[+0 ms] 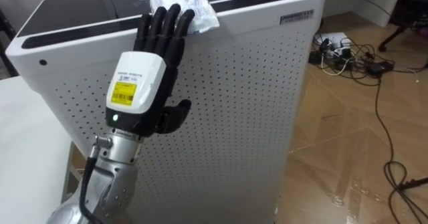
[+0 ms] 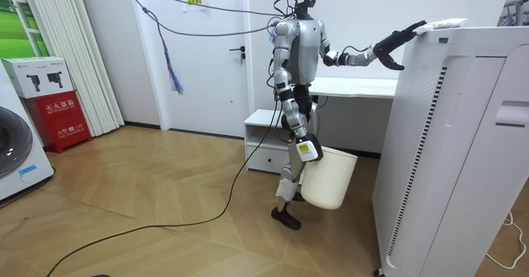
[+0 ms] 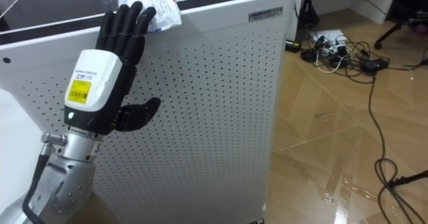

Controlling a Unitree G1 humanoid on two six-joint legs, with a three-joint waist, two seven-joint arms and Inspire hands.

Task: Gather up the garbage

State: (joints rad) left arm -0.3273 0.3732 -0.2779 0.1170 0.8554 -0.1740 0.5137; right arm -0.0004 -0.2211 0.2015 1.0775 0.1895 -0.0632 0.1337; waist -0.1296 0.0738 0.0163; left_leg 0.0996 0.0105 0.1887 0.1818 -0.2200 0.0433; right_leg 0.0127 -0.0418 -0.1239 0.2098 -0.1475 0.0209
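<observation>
Left eye view: left robot hand (image 1: 140, 83) outstretched; straight fingers touch crumpled wrapper (image 1: 184, 3)

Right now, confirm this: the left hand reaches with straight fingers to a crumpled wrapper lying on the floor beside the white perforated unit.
Not quite. The crumpled wrapper lies on top of the white perforated unit, at its near edge, not on the floor, as the left eye view shows. The left hand does reach to it with straight fingers.

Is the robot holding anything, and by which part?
Its right hand holds the white bin by its rim; the left hand, fingers straight, only touches the wrapper.
</observation>
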